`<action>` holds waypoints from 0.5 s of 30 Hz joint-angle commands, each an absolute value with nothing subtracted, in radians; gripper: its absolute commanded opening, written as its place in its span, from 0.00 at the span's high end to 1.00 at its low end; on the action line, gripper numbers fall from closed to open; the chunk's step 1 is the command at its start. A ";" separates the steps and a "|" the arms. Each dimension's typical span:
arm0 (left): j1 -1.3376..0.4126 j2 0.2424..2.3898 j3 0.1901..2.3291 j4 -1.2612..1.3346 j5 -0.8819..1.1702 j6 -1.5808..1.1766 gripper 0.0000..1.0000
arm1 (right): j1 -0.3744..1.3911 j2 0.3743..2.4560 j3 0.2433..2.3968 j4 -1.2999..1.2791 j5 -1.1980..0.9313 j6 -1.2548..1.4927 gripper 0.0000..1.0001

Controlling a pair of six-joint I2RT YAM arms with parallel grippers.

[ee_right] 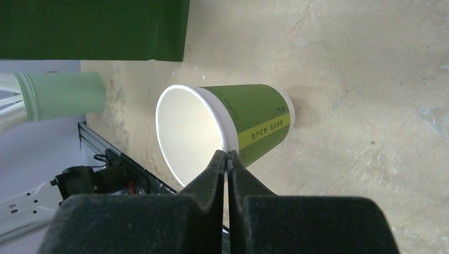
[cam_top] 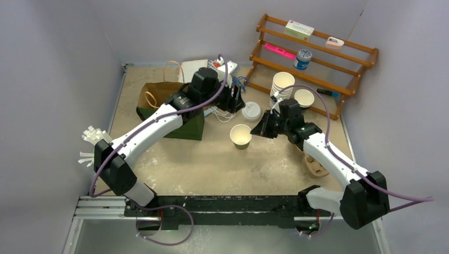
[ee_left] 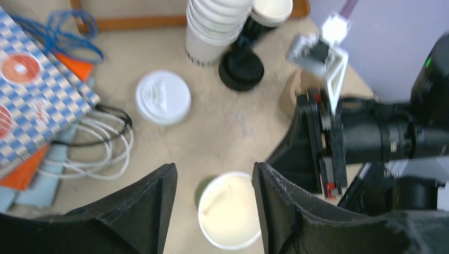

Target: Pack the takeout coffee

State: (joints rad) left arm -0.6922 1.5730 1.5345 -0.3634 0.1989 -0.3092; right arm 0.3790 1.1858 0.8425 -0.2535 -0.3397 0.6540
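Note:
The coffee cup (cam_top: 241, 136) has an olive-green body and stands open on the table with no lid on it. My right gripper (cam_top: 260, 129) is shut on its rim; in the right wrist view the fingertips (ee_right: 227, 154) pinch the cup (ee_right: 259, 119) wall, one finger inside and one outside. A loose white lid (cam_top: 251, 110) lies just behind the cup. My left gripper (cam_top: 234, 98) hovers open and empty above the lid area; in its own view the jaws (ee_left: 214, 172) frame the cup (ee_left: 230, 211) below, with the lid (ee_left: 162, 97) farther off.
A dark green paper bag (cam_top: 182, 120) with a brown inside stands at the left back. A stack of white cups (cam_top: 282, 84) and a wooden rack (cam_top: 317, 58) stand at the right back. Cables and a checkered packet (ee_left: 32, 100) lie near the lid.

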 commanded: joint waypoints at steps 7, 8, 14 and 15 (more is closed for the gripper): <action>-0.728 1.425 1.318 -0.348 0.238 -0.247 0.42 | 0.394 1.209 0.737 -0.020 -0.318 0.640 0.95; -0.729 1.419 1.304 -0.349 0.240 -0.244 0.42 | 0.394 1.209 0.729 -0.017 -0.312 0.646 0.94; -0.730 1.394 1.224 -0.359 0.238 -0.237 0.42 | 0.394 1.181 0.730 -0.073 -0.229 0.662 0.46; -0.730 1.388 1.211 -0.357 0.234 -0.234 0.41 | 0.394 1.166 0.741 -0.099 -0.201 0.658 0.35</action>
State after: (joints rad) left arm -0.7235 1.4273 1.2575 -0.3817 0.2249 -0.2649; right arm 0.3927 1.2060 0.7155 -0.0696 -0.2970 0.6647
